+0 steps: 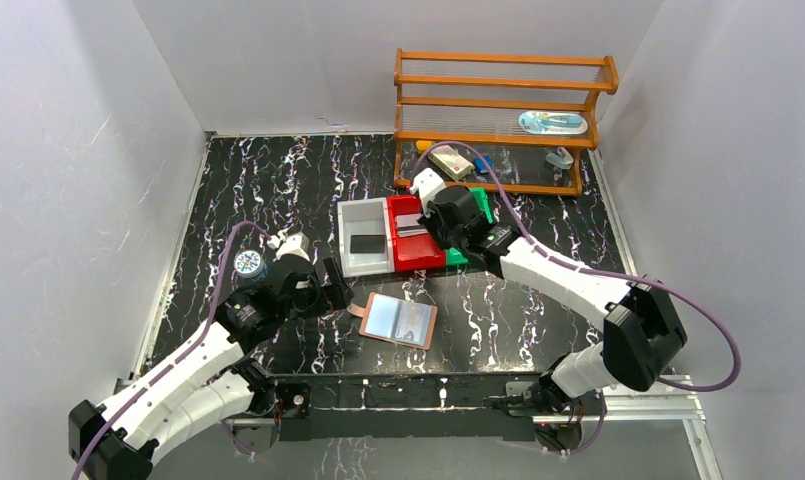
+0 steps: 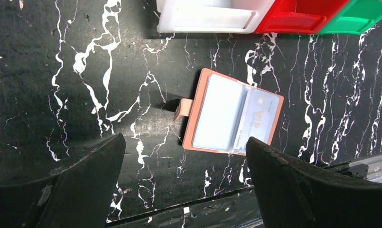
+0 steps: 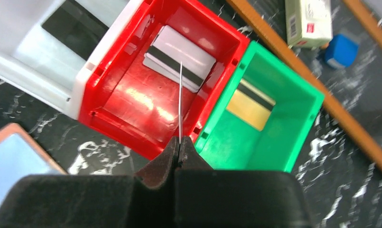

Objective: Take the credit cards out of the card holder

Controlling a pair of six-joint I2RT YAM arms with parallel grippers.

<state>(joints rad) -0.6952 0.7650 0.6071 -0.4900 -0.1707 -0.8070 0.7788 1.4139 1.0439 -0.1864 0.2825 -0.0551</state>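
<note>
Pinching a credit card (image 3: 180,95), right fingers (image 3: 174,150) overhang red bin (image 3: 117,135).

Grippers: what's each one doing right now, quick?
Left gripper: jaws open, empty.
Right gripper: jaws shut on a credit card, above the red bin.

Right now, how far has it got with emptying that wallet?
Done: cards already lie in the white bin, red bin and green bin. In hand: the right fingers pinch another card edge-on over the red bin. Left: a VIP card sits in the open card holder, with the left fingers open nearby.
</note>
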